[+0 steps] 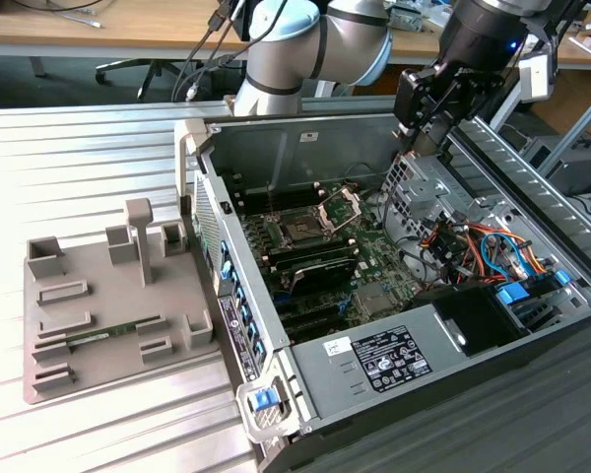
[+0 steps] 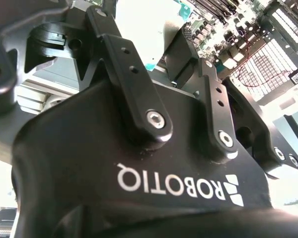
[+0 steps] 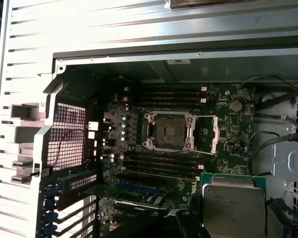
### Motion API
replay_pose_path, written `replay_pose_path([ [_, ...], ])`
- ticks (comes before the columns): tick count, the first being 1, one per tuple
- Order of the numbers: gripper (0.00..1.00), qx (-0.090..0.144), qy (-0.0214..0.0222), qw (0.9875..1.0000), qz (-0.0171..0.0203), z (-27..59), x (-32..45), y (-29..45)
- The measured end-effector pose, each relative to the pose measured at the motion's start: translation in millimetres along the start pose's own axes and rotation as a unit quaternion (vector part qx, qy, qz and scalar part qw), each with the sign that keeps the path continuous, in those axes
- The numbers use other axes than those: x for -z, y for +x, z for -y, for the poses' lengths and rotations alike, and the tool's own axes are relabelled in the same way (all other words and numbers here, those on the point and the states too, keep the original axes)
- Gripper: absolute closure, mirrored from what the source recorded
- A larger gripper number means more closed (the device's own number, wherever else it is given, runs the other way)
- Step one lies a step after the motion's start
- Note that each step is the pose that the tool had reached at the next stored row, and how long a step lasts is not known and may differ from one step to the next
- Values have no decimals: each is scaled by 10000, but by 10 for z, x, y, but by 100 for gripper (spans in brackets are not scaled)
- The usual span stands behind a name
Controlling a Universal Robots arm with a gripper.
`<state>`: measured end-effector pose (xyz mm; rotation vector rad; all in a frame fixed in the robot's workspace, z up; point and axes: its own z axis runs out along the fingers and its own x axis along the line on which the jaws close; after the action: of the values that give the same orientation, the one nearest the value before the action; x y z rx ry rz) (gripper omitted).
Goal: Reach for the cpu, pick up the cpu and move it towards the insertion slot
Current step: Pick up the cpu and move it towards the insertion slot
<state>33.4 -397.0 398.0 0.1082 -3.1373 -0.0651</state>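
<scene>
Cpu point(image 3: 233, 204) above open computer case point(image 1: 305, 138)

The gripper point(image 1: 421, 138) is positioned above the case point(image 1: 305, 128), over its drive-cage point(image 1: 419, 187) side. The slot point(image 1: 302, 233) is located below it, toward the exterior view's left. The cpu point(image 3: 233, 206) is carried beneath the gripper.

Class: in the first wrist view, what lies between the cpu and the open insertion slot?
Between the cpu and the insertion slot lies a row of long black memory slots on the green board, shown in the first wrist view.
</scene>
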Motion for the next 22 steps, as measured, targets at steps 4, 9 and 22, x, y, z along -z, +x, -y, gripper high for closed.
replay_pose_path([
  [4, 45, 0, 0, 10000, 0, 4, 0, -51],
  [9, 45, 0, 0, 10000, 0, 7, 0, -116],
  [22, 45, 0, 0, 10000, 0, 11, -14, -159],
])
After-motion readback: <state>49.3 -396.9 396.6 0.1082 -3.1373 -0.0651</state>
